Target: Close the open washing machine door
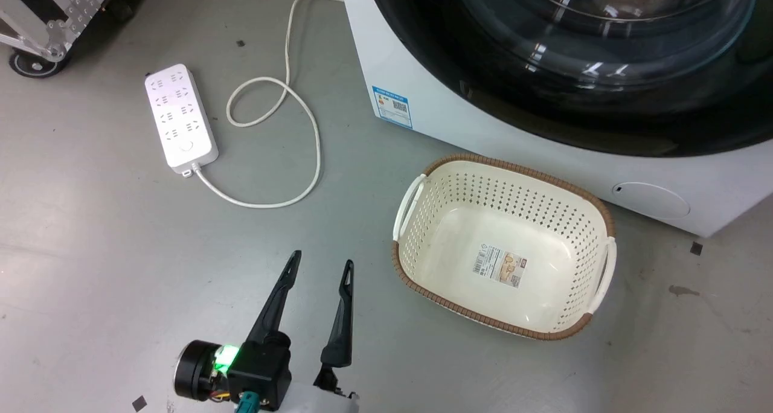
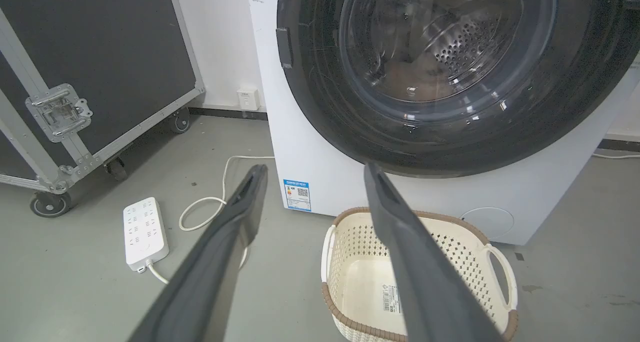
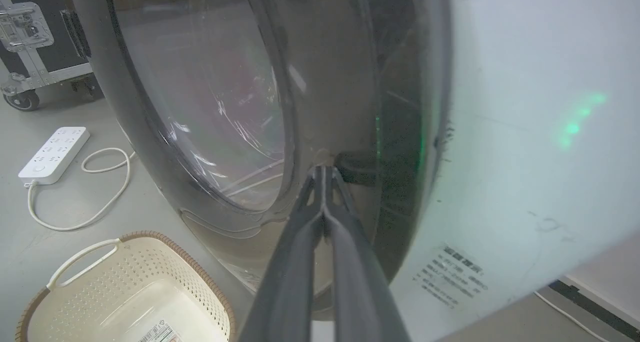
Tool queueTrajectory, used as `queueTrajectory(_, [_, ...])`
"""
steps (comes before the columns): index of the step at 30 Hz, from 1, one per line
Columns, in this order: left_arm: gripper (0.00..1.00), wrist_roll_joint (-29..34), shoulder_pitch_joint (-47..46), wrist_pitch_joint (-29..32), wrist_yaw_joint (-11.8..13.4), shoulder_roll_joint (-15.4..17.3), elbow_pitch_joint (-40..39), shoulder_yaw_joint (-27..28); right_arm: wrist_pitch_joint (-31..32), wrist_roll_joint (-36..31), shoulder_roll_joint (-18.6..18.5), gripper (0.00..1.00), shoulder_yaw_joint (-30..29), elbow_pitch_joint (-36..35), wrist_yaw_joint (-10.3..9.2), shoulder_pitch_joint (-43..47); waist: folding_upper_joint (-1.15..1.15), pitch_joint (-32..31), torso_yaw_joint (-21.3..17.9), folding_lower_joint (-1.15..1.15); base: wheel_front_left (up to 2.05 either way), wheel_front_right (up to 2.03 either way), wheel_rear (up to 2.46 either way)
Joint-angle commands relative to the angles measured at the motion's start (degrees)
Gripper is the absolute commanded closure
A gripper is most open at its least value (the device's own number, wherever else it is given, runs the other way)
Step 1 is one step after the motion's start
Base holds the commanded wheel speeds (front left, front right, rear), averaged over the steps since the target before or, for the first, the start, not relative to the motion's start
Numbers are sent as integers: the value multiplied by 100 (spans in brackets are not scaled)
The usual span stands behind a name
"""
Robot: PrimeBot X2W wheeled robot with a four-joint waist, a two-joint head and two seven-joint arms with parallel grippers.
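The washing machine (image 2: pixel 300 152) is a white box with a small blue label. Its large washing machine door (image 2: pixel 450 147), black-rimmed with a clear glass bowl, lies flat against its front, and the steel drum shows through the glass. The door (image 1: pixel 543 99) fills the top of the head view above the machine's white front (image 1: pixel 423 105). My right gripper (image 3: pixel 324 169) is shut, its tips touching the door's dark rim (image 3: pixel 350 107) beside the white body (image 3: pixel 525 157). My left gripper (image 1: pixel 320 268) hangs open over the floor, well short of the machine, also seen as left gripper (image 2: pixel 312 174).
A cream perforated basket (image 1: pixel 604 220) with a brown rim stands on the floor right before the machine. A white power strip (image 1: pixel 180 117) and its looped cable (image 1: pixel 314 135) lie to the left. A black wheeled flight case (image 2: pixel 100 57) stands at the far left.
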Motion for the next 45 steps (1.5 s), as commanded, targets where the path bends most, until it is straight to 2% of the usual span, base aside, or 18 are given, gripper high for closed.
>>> queueTrajectory(1, [0, -20, -114, -25, 49, -8, 18, -33, 15, 112, -68, 100, 41, 202, -12, -265, 0, 33, -2, -1, 0, 0, 0])
queueTrajectory(9, [0, -75, -187, -25, 158, -10, 62, -81, -180, 271, -9, 100, 617, 710, -12, -606, 0, -121, -151, -1, 0, 0, 0])
queueTrajectory(10, [0, -78, -181, -25, 150, -10, 80, -60, -271, 316, 30, 55, 662, 741, -12, -583, 0, -184, -199, -1, 0, 0, 0])
queueTrajectory(11, [0, -88, -177, -25, 133, -11, 99, -39, -376, 354, 66, 0, 698, 761, -12, -547, 0, -243, -245, -1, 0, 0, 0])
queueTrajectory(16, [0, -166, -143, -25, 7, -11, 244, 100, -738, 439, 273, 0, 1061, 569, -12, -75, 0, -663, -562, -1, 0, 0, 0])
queueTrajectory(17, [0, -271, -105, -25, -91, -11, 360, 234, -868, 426, 411, 0, 1093, 263, -12, 373, 0, -912, -787, -1, 0, 0, 0])
queueTrajectory(19, [0, -302, -69, -25, -171, -11, 448, 330, -903, 359, 524, 0, 980, 7, -12, 731, 0, -1085, -949, -1, 0, 0, 0])
queueTrajectory(23, [0, -331, 31, -25, -331, 22, 611, 530, -916, -23, 903, 0, 295, -761, -12, 1600, 0, -1391, -1277, -1, 0, 0, 0])
queueTrajectory(28, [0, -372, 164, -25, -454, 27, 745, 772, -918, -976, 1706, 0, -953, -1757, -12, 3002, 0, -1639, -1611, -1, 0, 0, 0])
queueTrajectory(29, [0, -372, 164, -25, -454, 27, 745, 772, -918, -976, 1706, 0, -953, -1757, -12, 3002, 0, -1639, -1611, -1, 0, 0, 0])
queueTrajectory(30, [0, -371, 206, -25, -514, 26, 785, 821, -918, -1421, 2108, 0, -1359, -2143, -12, 3521, 0, -1682, -1722, -1, 0, 0, 0])
queueTrajectory(31, [0, -371, 206, -25, -514, 26, 785, 821, -918, -1421, 2108, 0, -1359, -2143, -12, 3521, 0, -1682, -1722, -1, 0, 0, 0])
queueTrajectory(32, [0, -357, 229, -25, -562, 24, 828, 855, -918, -1767, 2531, 0, -1743, -2460, -12, 3960, 0, -1712, -1805, -1, 0, 0, 0])
queueTrajectory(33, [0, -357, 229, -25, -562, 24, 828, 855, -918, -1767, 2531, 0, -1743, -2460, -12, 3960, 0, -1712, -1805, -1, 0, 0, 0])
queueTrajectory(39, [0, -319, 265, -25, -602, 13, 950, 906, -918, -2594, 3505, 0, -2437, -3084, -12, 4782, 0, -1693, -1984, -1, 0, 0, 0])
queueTrajectory(45, [0, -337, 265, -25, -569, 6, 1277, 926, -919, -2607, 3837, 0, -2533, -3077, -12, 5033, 0, -1689, -2044, -1, 0, 0, 0])
